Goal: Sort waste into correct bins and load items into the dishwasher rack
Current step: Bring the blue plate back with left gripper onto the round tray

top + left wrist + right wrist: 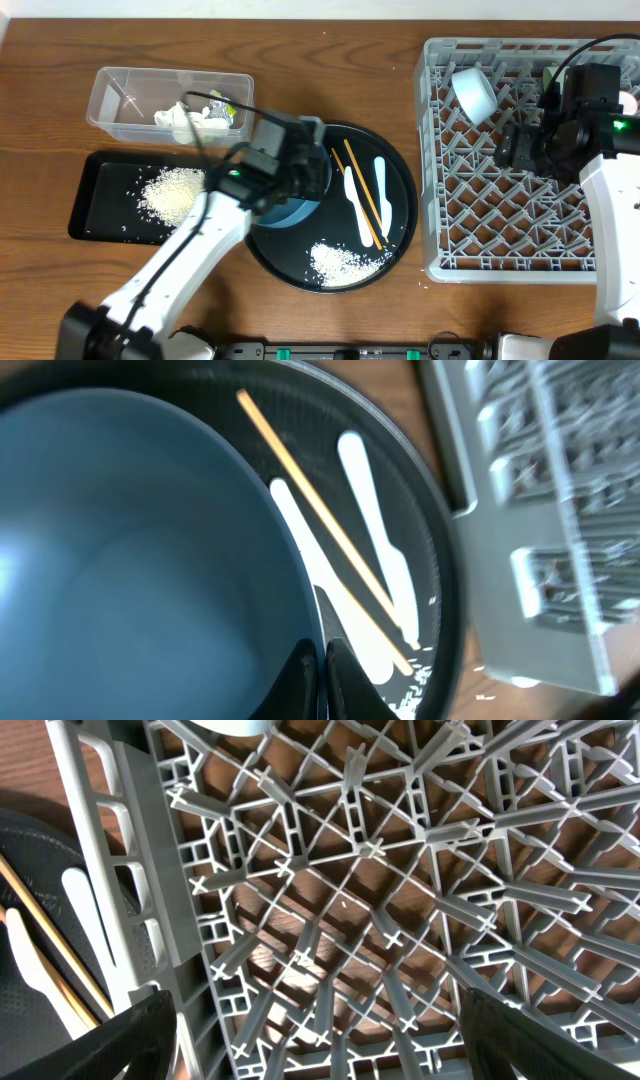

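Subject: dark-blue bowl (130, 560). Big, deep, smooth matte inside, thin rim. I see it over left part of round black tray (397, 165); cannot tell whether resting or lifted. Left gripper (322, 685) pinches its rim, fingers pressed together on it. Wooden chopsticks (358, 195) and white plastic cutlery (381, 190) lie beside bowl on tray, rice pile (340, 262) at tray front. Right gripper (330, 1050) spread wide, holding nothing, above lattice floor of light-grey rack (130, 880).

Left gripper (322, 665) pinched (tight), right gripper (332, 1045) spread wide
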Motion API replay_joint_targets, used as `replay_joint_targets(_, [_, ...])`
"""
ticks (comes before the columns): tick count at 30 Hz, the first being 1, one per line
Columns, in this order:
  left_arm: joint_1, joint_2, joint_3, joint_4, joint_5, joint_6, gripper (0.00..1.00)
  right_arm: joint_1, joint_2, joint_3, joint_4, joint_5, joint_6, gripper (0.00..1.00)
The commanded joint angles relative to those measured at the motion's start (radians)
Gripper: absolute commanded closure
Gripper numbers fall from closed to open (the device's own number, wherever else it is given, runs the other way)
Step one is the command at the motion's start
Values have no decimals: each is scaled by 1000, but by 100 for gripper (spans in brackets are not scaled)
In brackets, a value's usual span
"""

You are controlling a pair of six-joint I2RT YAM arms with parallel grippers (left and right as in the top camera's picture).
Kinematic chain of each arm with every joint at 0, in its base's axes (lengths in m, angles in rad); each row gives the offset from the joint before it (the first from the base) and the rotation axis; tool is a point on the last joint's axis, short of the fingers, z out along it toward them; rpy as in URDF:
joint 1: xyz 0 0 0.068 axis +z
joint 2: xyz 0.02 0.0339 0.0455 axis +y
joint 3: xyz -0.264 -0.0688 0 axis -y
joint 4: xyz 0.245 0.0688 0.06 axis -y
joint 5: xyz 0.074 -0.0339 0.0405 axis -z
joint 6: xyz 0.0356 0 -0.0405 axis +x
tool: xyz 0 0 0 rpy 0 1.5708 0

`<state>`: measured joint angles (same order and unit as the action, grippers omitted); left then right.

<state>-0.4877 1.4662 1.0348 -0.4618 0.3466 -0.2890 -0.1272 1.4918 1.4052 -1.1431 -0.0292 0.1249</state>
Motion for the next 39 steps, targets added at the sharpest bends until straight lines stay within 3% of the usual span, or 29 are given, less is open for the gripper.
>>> replay_joint_targets(1, [-37,50,20,8,-64,27,94,-5,-17,6,-3,6,-10,14])
replay_joint_targets(5, [-76,84,20,7,-63,22,90,-5,-17,6,-2,6,-10,14])
replay_joint_targets(8, [-104,80,21,11,-63,23,65,-5,-17,6,-1,6,-10,13])
replay_joint_targets(10, [-112,71,24,10,-63,23,59,-5,-17,6,0,6,-10,13])
replay_joint_targets(14, [-100,20,26,-25,-64,23,54,-4,-17,6,2,4,-15,11])
replay_joint_targets(17, [-51,-40,26,-94,-79,23,51,-2,-17,6,15,-82,-99,10])
replay_joint_targets(21, [87,-138,26,-251,-137,23,50,25,-17,6,37,-311,-248,14])
replay_joint_targets(25, [266,-217,26,-399,-192,23,46,108,-17,6,75,-407,-284,15])
replay_joint_targets(33, [623,-259,25,-536,-191,23,33,426,2,6,192,-318,-221,9])
replay_joint_targets(39, [754,-254,14,-551,-191,23,32,599,124,5,256,-180,-89,10])
